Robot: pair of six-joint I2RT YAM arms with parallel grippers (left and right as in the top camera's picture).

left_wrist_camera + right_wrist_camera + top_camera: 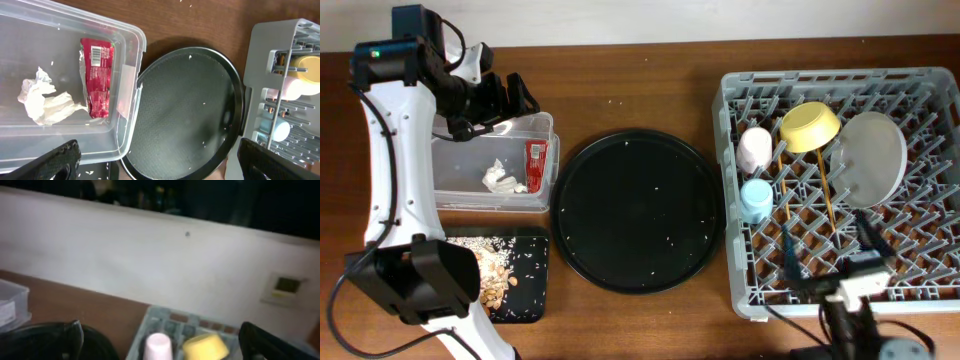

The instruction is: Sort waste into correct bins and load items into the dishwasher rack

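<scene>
Overhead looks done: wrapper (535,160) in tub (490,203), scraps (490,275) on tray (532,300), rack (840,78) loaded; left end effector (157,150), right end effector (161,330) spread.

Free passage over round black tray (638,210), between tub (552,160), loaded rack (820,78).

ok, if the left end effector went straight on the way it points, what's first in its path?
Probably the inside floor of the round black tray: the open left end effector is centred over that floor. Wrapper and tissue lie aside. Depth unclear.
</scene>
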